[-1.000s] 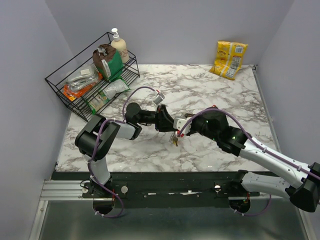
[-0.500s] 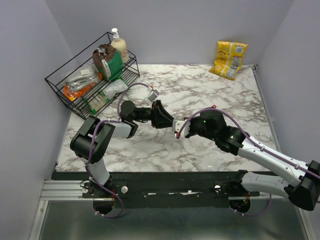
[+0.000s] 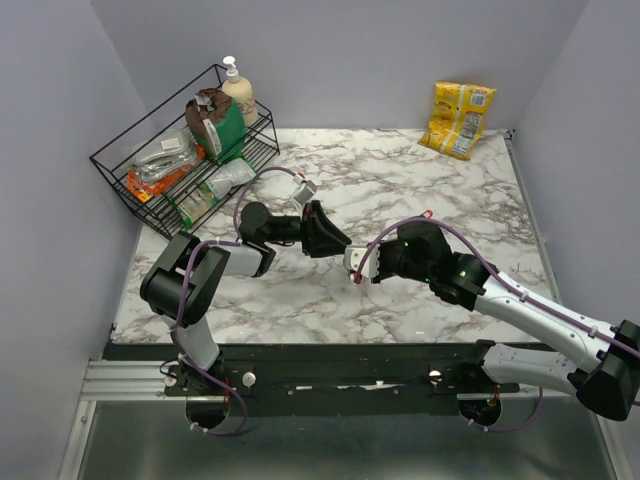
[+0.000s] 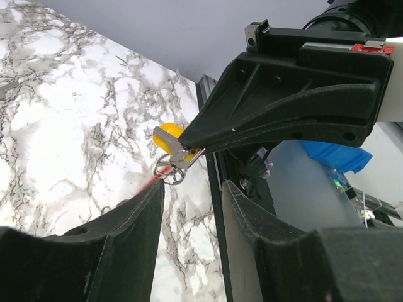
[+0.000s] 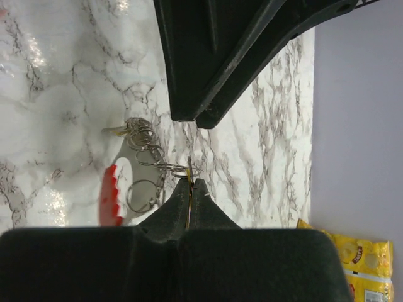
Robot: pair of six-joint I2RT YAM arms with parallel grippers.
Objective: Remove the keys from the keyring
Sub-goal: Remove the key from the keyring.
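- Top external, change: the left pincer [image 3: 337,243] has been drawn back and raised toward the wire rack [image 3: 150,165] over the last second. A narrow gap now parts it from the right pincer [image 3: 354,264], where the two tips had met. The small load that dangled under them can no longer be made out in this view.
- Top external, surroundings: a marbled bench [image 3: 430,190], white with grey veins. The rack, stocked with a soap bottle [image 3: 238,90] and packets, is set at the far left corner. A yellow snack bag [image 3: 458,118] is leant at the far right. Plain grey-lilac walls are seen on three sides.
- Left wrist: the left pincer is held open, with nothing between its fingers. Beyond the gap the keys [image 4: 169,139] and keyring [image 4: 169,171] are hung from the right pincer's tip, above the bench and apart from the left fingers.
- Right wrist: the right pincer is closed on a thin, flat silvery piece, judged to be one of the keys. Linked rings and the red loop are hung beside it.
- Judgement: no key is seen parted from the ring. The release is read as a reset for a fresh grip, so removal is still to be done.
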